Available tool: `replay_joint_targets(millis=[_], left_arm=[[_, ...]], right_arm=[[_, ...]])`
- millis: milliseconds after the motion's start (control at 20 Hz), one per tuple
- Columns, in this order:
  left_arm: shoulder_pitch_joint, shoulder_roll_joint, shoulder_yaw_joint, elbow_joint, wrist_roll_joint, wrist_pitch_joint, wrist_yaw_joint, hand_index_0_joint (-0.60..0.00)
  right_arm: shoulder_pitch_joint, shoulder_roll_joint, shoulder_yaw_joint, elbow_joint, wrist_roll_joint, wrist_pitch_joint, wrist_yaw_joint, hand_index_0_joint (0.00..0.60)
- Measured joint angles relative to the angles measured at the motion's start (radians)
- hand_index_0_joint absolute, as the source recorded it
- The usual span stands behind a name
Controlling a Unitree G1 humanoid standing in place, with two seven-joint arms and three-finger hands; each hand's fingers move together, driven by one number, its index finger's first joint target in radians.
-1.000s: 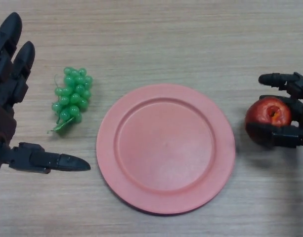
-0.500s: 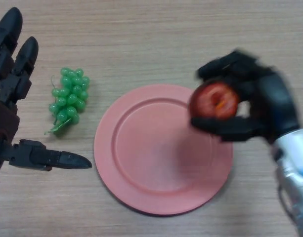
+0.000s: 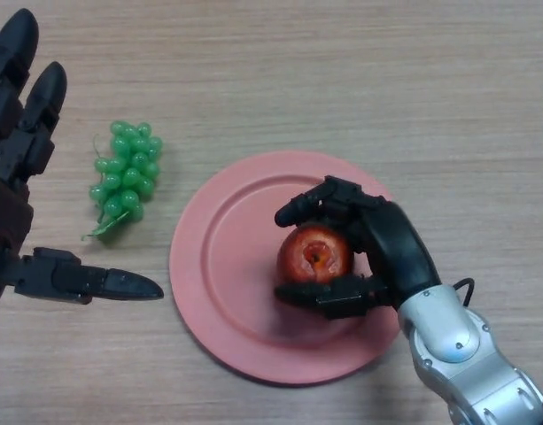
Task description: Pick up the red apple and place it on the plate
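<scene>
The red apple [image 3: 315, 254] is over the middle of the pink plate [image 3: 227, 266], held in my right hand [image 3: 386, 243]. The fingers curl round its far side and the thumb wraps under its near side. I cannot tell whether the apple rests on the plate or hovers just above it. My left hand [image 3: 19, 177] is at the far left of the table with fingers straight and thumb stretched out, holding nothing.
A bunch of green grapes [image 3: 127, 177] lies on the wooden table [image 3: 342, 80] between my left hand and the plate's left rim.
My right hand carried the apple from the table's right side leftwards over the plate's rim, then down to the plate's middle. The left hand and grapes stayed put.
</scene>
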Motion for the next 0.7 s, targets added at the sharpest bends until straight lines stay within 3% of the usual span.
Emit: replay_joint_targets(millis=[50, 200, 350, 450, 550, 700], left_arm=[[0.0, 0.0, 0.0, 0.0, 0.0, 0.0, 0.0, 0.0], [0.0, 0.0, 0.0, 0.002, 0.0, 0.0, 0.0, 0.0], [0.0, 0.0, 0.0, 0.01, 0.005, 0.0, 0.001, 0.0], [0.0, 0.0, -0.001, 0.014, 0.009, 0.0, 0.001, 0.0], [-0.002, 0.0, -0.002, 0.014, 0.01, -0.001, 0.001, 0.0], [-0.003, 0.001, 0.006, 0.023, 0.012, -0.012, 0.0, 0.0]], right_arm=[[-0.002, 0.0, 0.0, 0.004, -0.001, 0.0, 0.0, 0.401], [-0.006, 0.0, 0.002, 0.016, -0.056, 0.001, 0.018, 0.001], [-0.012, -0.001, 0.018, -0.066, -0.085, 0.082, 0.073, 0.0], [-0.015, 0.0, -0.004, -0.207, 0.005, 0.143, 0.093, 0.0], [-0.017, 0.004, -0.097, -0.349, 0.043, 0.21, 0.145, 0.0], [0.05, 0.004, -0.342, -0.547, 0.11, 0.246, 0.249, 0.0]])
